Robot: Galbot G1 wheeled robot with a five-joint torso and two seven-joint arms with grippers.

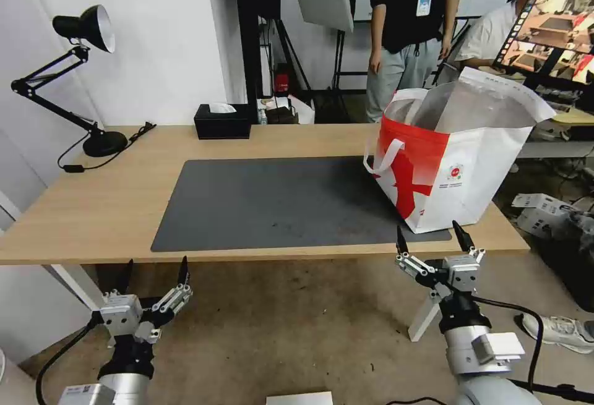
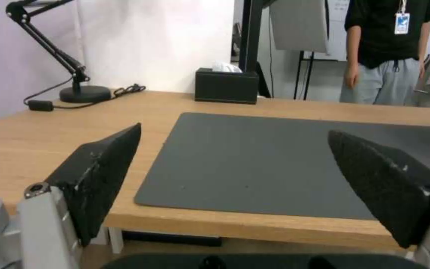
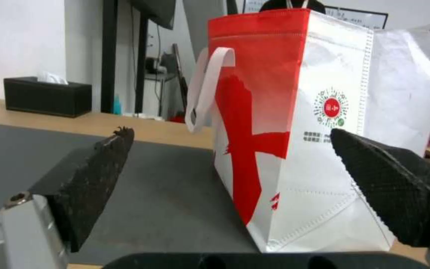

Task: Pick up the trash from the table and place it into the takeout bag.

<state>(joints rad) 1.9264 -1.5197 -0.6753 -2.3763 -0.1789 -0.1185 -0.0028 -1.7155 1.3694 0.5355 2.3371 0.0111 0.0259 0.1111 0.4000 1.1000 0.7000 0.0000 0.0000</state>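
Below the desk's [image 1: 93, 207] near edge in the head view, the left tool [image 1: 154, 278] and right tool [image 1: 431, 241] hung spread wide and empty, the takeout bag [image 1: 445, 170] standing open on the dark mat's [image 1: 272, 201] right end with no trash apparent on the mat, so the job looked finished or not begun, and any next move would call for finding trash first. From the left wrist, parted fingers [image 2: 100, 172] framed bare mat, a tissue box [image 2: 226, 85] beyond it. From the right wrist, spread fingers [image 3: 90, 175] faced the bag, whose small round red logo [image 3: 331, 108] had unreadable print beneath.
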